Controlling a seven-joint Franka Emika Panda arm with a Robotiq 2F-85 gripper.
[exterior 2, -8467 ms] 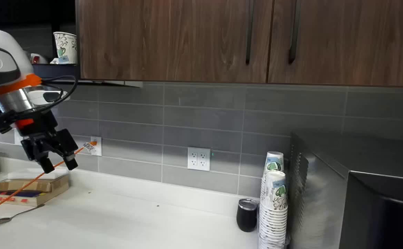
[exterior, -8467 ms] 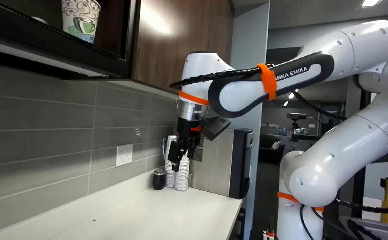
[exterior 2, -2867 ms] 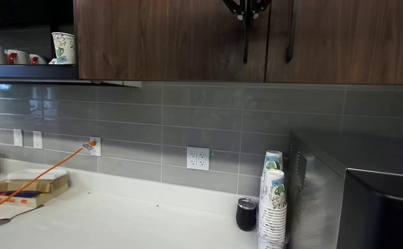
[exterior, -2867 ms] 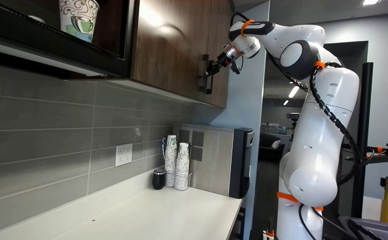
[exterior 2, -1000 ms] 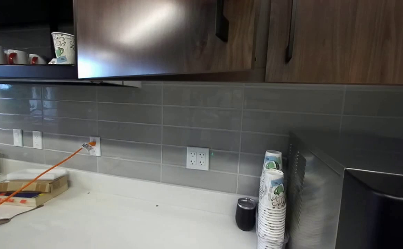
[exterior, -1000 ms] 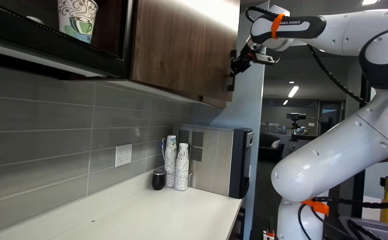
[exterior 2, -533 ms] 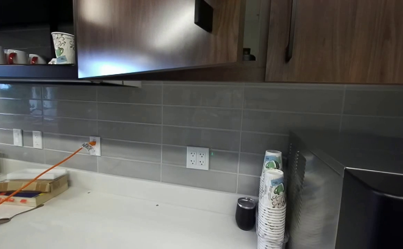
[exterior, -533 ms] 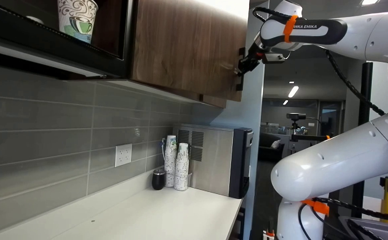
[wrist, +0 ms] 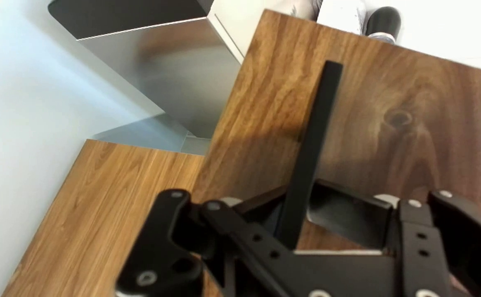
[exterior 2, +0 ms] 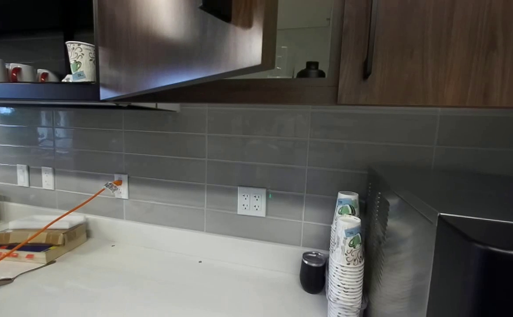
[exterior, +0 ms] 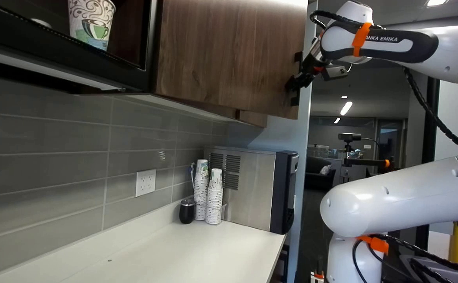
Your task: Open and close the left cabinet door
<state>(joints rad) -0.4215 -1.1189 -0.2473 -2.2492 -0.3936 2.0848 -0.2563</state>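
The door, one of two in wood, is swung out at upper middle in both exterior views; the right door is at upper right in an exterior view, with one right handle. One arm, at the right of an exterior view, carries one gripper. In the wrist view the gripper sits at lower middle, its two fingers drawn together, one on each side of the door's handle, pinching it. The door lies just beyond the fingers and spreads to the upper right there; in an exterior view the gripper is at its right edge.

At upper left of an exterior view stand three mugs and one paper cup; one black bottle shows just right of the door. Four wall plates run from the left to the middle, one with an orange cord at it. In both exterior views two cup stacks, one tumbler and one machine stand on one counter. At lower left of an exterior view one utensil lies near one pile.
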